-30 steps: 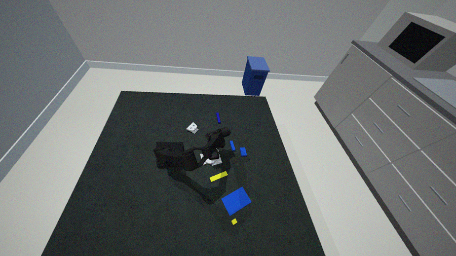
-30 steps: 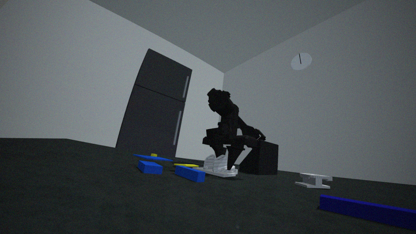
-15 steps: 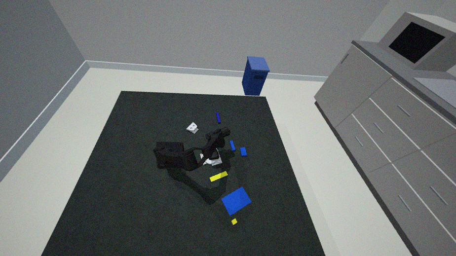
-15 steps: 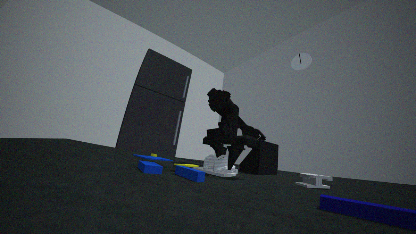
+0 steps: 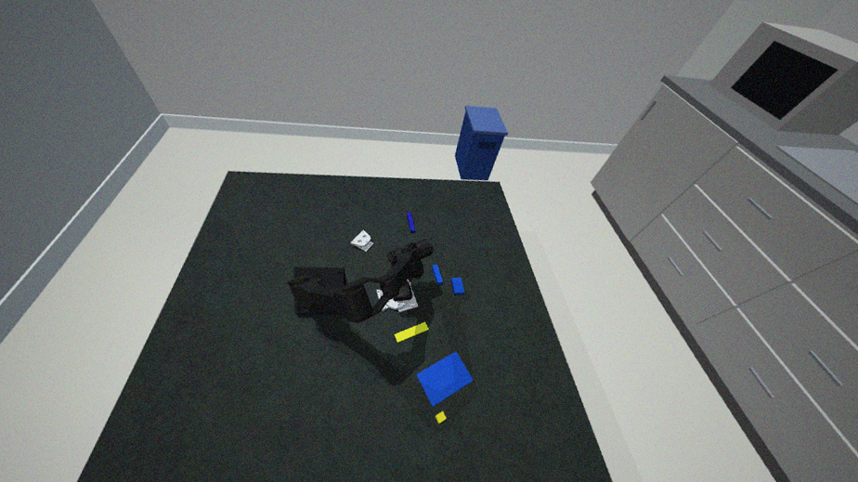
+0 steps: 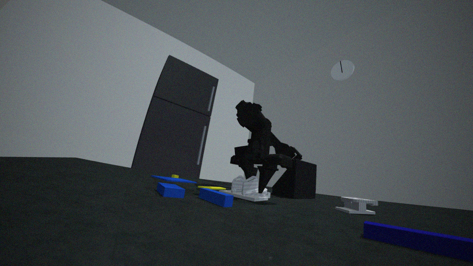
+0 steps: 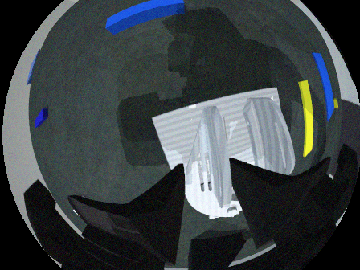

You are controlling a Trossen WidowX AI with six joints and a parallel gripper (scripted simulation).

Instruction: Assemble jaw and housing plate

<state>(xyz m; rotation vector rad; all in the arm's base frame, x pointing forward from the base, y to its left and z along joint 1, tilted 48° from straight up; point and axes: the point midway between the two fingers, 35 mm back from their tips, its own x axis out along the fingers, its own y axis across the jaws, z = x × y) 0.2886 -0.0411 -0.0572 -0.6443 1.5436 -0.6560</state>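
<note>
My gripper (image 6: 254,186) (image 7: 205,166) is shut on a white upright jaw (image 6: 250,186) (image 7: 217,141), one finger on each side. The other white jaw (image 6: 236,186) (image 7: 267,132) stands beside it on the far side of one finger, with a gap between the two jaws. Both are over the white ribbed base plate (image 5: 409,305) (image 6: 254,198) (image 7: 170,130), which lies on the mat. The pins and gear teeth are hidden, so I cannot tell whether the teeth mesh. The white housing plate (image 5: 361,237) (image 6: 358,199) with holes rests apart, raised on a small white stand.
A yellow bar (image 5: 411,331) (image 6: 211,188) (image 7: 306,120) lies near the base plate. Two blue blocks, one long (image 5: 437,274) (image 6: 216,197) and one short (image 5: 458,285) (image 6: 171,190), lie nearby. A blue panel (image 5: 443,378), a yellow cube (image 5: 440,417) and a dark blue bar (image 5: 411,222) (image 6: 413,237) lie farther off.
</note>
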